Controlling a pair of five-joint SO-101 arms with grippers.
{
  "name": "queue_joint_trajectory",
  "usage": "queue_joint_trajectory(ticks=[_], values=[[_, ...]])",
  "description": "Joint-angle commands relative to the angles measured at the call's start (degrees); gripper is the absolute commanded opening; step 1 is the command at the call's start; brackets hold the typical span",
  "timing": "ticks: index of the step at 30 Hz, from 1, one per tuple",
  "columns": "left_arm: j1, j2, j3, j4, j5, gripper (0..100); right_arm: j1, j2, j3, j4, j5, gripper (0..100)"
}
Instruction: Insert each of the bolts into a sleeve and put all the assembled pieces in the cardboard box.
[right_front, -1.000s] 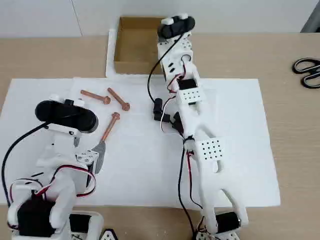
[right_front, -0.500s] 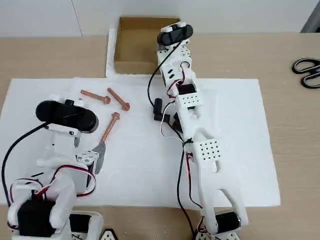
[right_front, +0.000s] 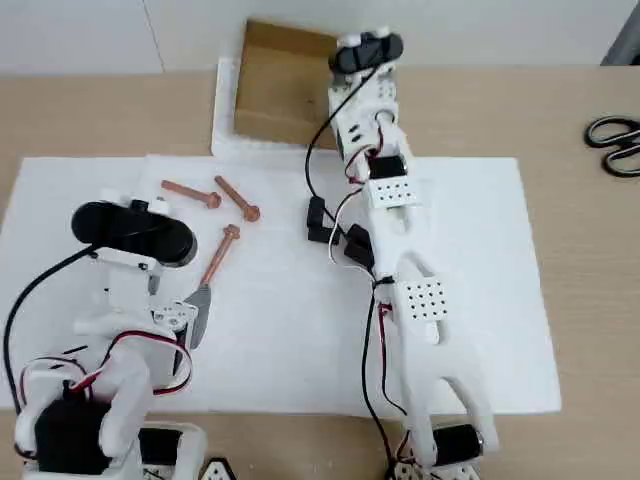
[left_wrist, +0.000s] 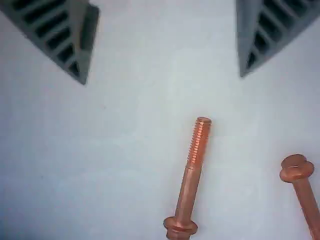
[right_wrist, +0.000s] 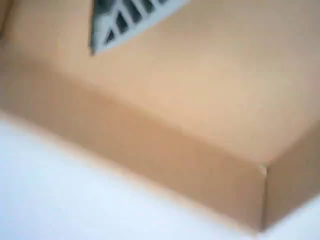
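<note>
Nearest in: the left pincer (right_front: 200, 306) is hovering low over the white sheet (right_front: 300, 340), jaws standing wide apart and gripping nothing. Just ahead of it a copper bolt (left_wrist: 192, 175) is lying flat, its threaded tip pointing into the gap between the jaws and touching neither.

A little farther on, a second bolt (right_front: 190, 193) and a third bolt (right_front: 237, 198) are lying near each other on the sheet.

Farther again, the right arm is stretching across the sheet to the cardboard box (right_front: 270, 120) at the far side of the table (right_front: 560, 110). The right pincer (right_wrist: 132, 22) is sitting just over the box wall; apart or together, I cannot tell.

Progress, as I am judging it: all three bolts are lying bare, none wearing a sleeve and none boxed. Inserting and boxing are both remaining for these.

Hard to read: the box is looking tipped, and the arm is covering part of it, so whatever is inside is going unread.
</note>
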Motion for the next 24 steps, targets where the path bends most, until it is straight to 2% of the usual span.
queue_joint_trajectory(ticks=[1,11,24], values=[[0.0,-0.18,-0.22,0.18,-0.18,19,0.31,-2.07,-12.75,8.92,0.35,22.3],[0.09,-0.26,-0.31,0.26,-0.18,19,-0.22,-14.9,-11.96,18.68,0.18,22.3],[0.09,-0.26,-0.31,0.35,-0.18,19,-0.48,-15.34,-11.96,21.58,0.09,22.3]])
